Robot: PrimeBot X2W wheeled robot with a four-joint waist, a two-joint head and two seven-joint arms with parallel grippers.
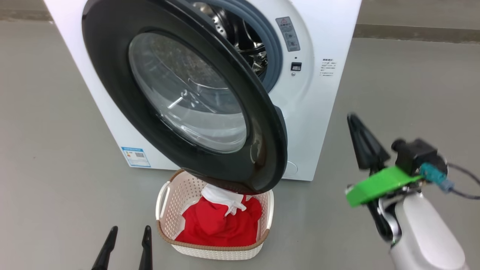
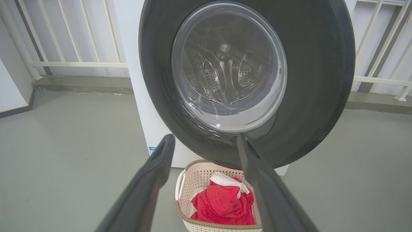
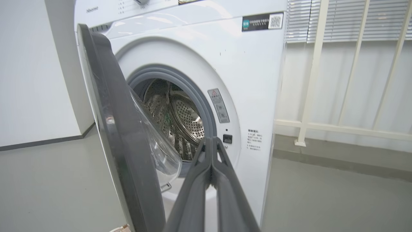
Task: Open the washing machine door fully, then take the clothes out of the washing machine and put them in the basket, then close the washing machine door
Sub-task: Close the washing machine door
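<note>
Head view showed us the washing machine door (image 1: 187, 93) swung partway out from the washing machine (image 1: 311, 112), its black rim and glass bowl facing the camera. The door's lower edge hung over the far rim of the basket (image 1: 176, 198), which stood on the grey floor (image 1: 45, 150) just in front of the machine. The clothes (image 1: 217, 225) lay inside the basket, a red heap with a white piece on top.

We saw the left gripper (image 1: 130, 228) low at the left, near the basket and apart from it. Its two fingers were spread wide and held nothing. From the left wrist view the door's glass showed between those fingers, with the basket and clothes below.

The right gripper (image 1: 351, 118) was raised at the right, well apart from the door and off to the right of the machine's front. A green plate (image 1: 378, 183) sat at its wrist. In the right wrist view its fingers were pressed together at the tips, with nothing between them. They pointed toward the open mouth of the machine, where we could see the grey-blue gasket (image 3: 199, 93) and the steel drum (image 3: 180, 119). There the door stood edge-on at the left of the opening.
</note>
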